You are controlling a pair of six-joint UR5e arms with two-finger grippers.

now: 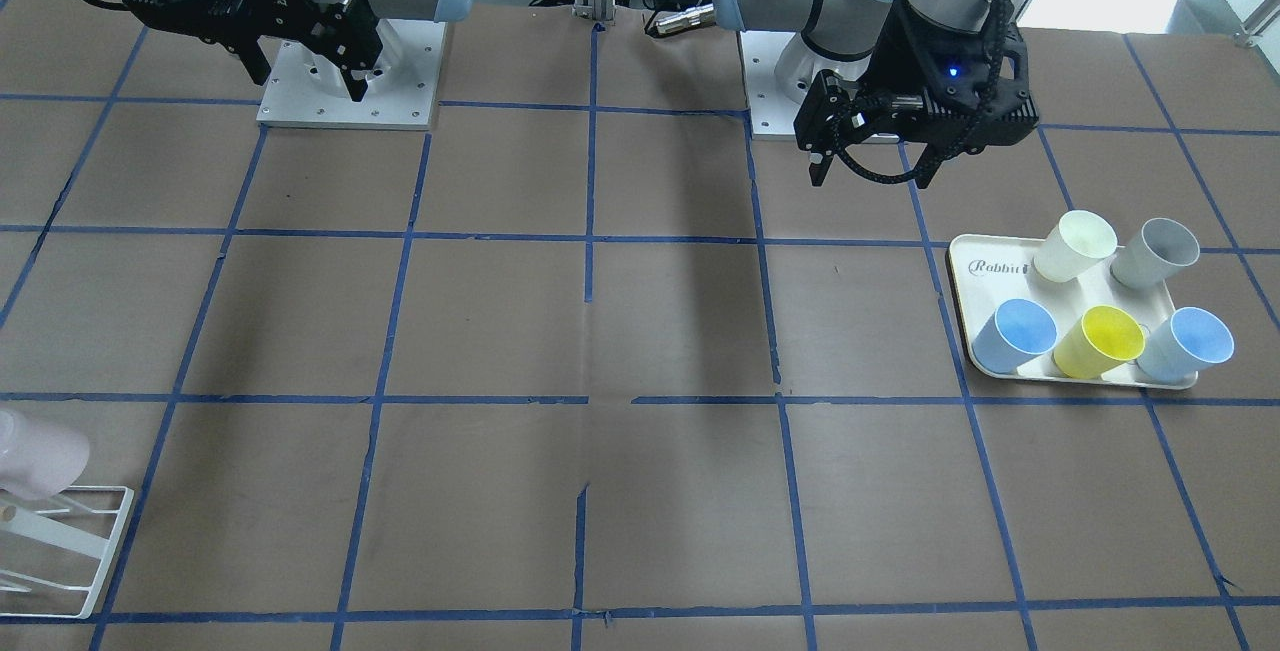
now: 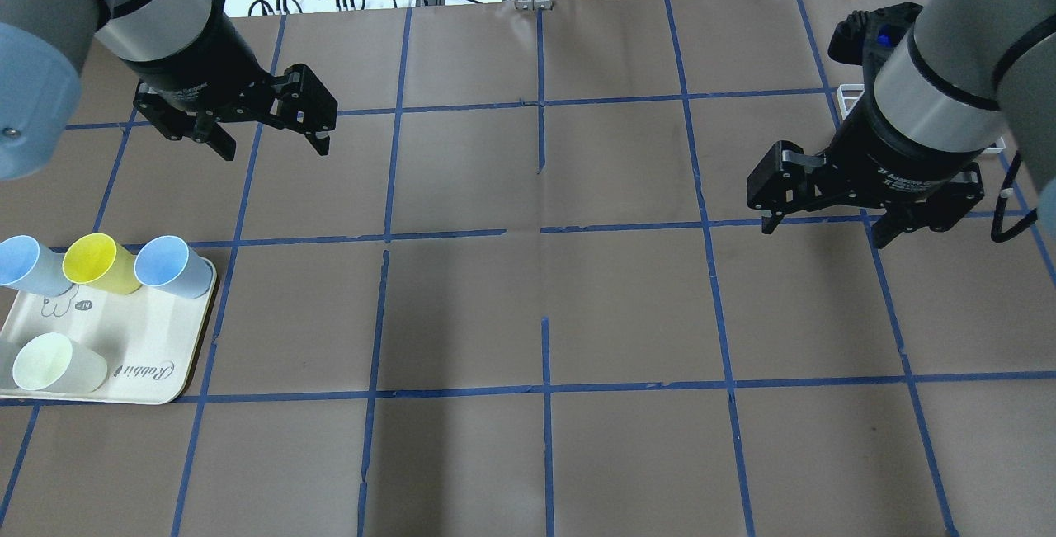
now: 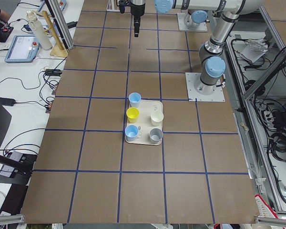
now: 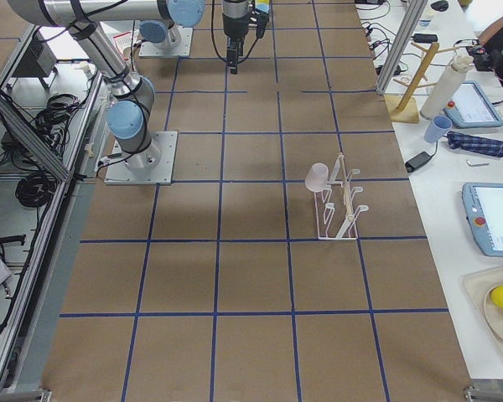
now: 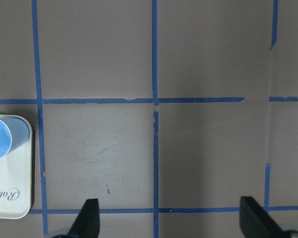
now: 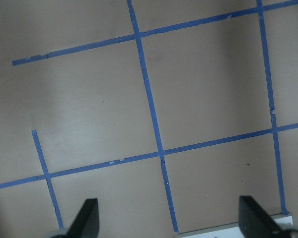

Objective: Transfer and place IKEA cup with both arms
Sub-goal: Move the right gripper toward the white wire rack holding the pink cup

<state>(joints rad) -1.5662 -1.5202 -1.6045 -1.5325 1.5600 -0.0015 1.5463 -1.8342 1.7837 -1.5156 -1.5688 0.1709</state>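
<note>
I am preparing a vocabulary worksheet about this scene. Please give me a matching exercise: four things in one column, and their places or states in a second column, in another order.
1. pink IKEA cup
2. yellow cup
3. cream-white cup
4. left end effector

A. open, holding nothing
B. on the tray, between two light blue cups
C. on the white wire rack
D. on the tray, beside the grey cup

Pairs: 1-C, 2-B, 3-D, 4-A

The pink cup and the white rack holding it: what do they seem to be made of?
The pink cup looks like smooth, semi-matte plastic: even pale colour, soft sheen. The rack seems to be white-coated metal wire: thin bent rods, uniformly white; plastic cannot be ruled out.
</note>
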